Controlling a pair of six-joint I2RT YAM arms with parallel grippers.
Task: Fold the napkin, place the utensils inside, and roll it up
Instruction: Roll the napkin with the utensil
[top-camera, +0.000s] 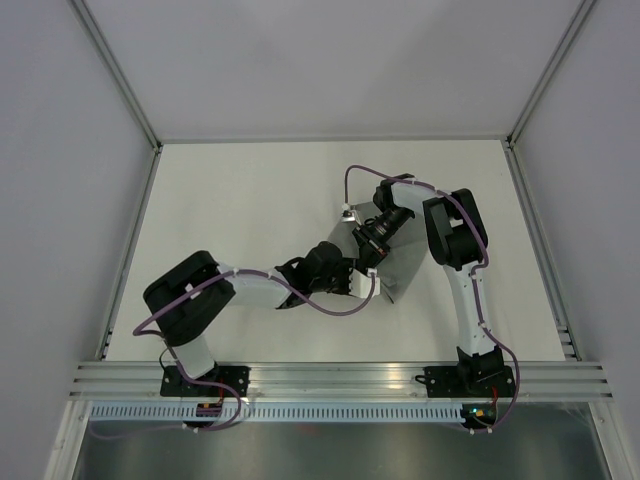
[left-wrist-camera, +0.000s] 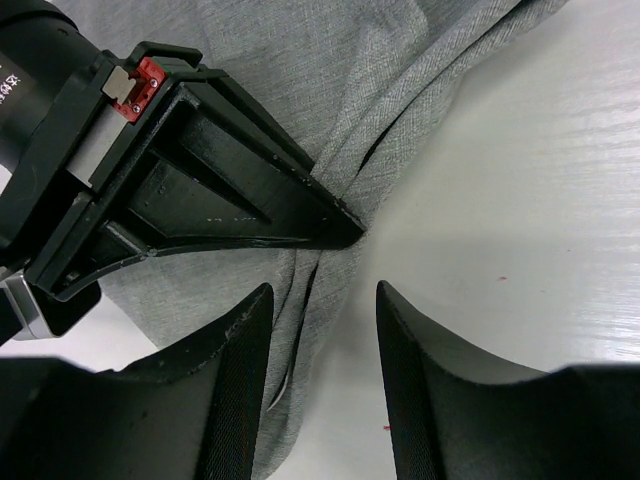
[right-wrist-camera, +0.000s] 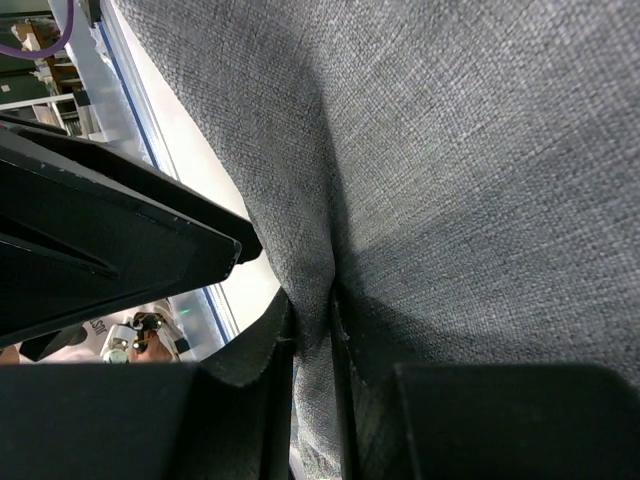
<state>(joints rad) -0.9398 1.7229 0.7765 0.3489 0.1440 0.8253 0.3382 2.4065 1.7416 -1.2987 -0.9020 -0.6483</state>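
The right gripper (right-wrist-camera: 310, 308) is pressed together on a raised ridge of the napkin (right-wrist-camera: 480, 150). Its two fingers pinch a thin pleat of grey cloth, which fans out wide beyond them. The left gripper (left-wrist-camera: 325, 290) sits just beside that pinch with its fingers spread. A loose edge of the napkin runs down through the gap, close to one finger, and nothing is clamped. From the left wrist, the tip of the right gripper bites the cloth where several creases meet, right at the border between fabric and bare table (left-wrist-camera: 520, 200).

From above, both arms converge near the middle of the table, a little to the right. The napkin shows as a grey patch, mostly hidden beneath them and partly gathered rather than flat.

I judge the task to be in its last step. The cloth is being handled for the roll, but no clean, settled roll shows. I can make out no utensils in any of the views, so I cannot tell where they lie or whether any are already in the cloth. Finishing the roll seems left to do.
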